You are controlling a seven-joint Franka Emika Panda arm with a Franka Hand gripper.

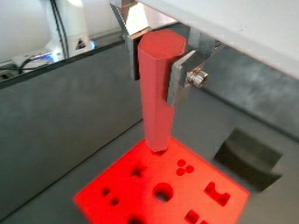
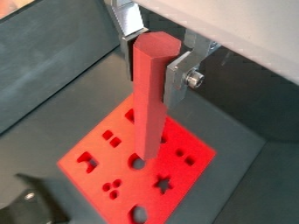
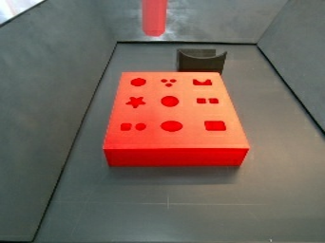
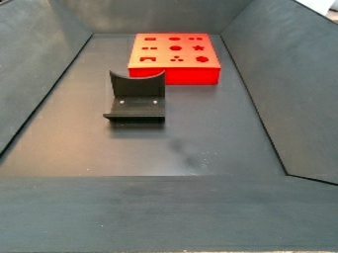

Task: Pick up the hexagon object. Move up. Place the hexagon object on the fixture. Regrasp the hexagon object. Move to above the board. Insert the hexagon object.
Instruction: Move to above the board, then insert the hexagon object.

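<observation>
One gripper [image 1: 160,66], one hexagon object [image 1: 158,96], one board [image 3: 174,119] and one fixture [image 4: 136,97] make up the scene you are viewing.

Gripper and peg: in both wrist views you see the two flat silver fingers [image 2: 177,77] clamped on the upper end of the hexagon object [image 2: 149,96], one plate on each flank, with a small screw head showing on the nearer plate. The red bar hangs upright from between the fingers, its flat top just proud of the plates and its long shaft running down toward the board [image 1: 163,188]. Its lower end shows over the patterned face of the board [image 2: 140,166]; the tip hangs well clear of the slab.

In a side view only the lower part of the peg [image 3: 154,16] enters at the 12 o'clock edge, blurred, high above the floor and beyond the far edge of the board; the gripper itself lies outside that picture.

Board: one thick red-orange slab lying flat on the dark floor, its top carrying darker cut-outs, among them a star, circles, rectangles and small dots.

Fixture: one dark bracket on a base plate, standing on the floor just beside the board [image 4: 175,57], apart from peg and gripper. In a side view it sits at about 1 o'clock from the board [image 3: 200,59].
</observation>
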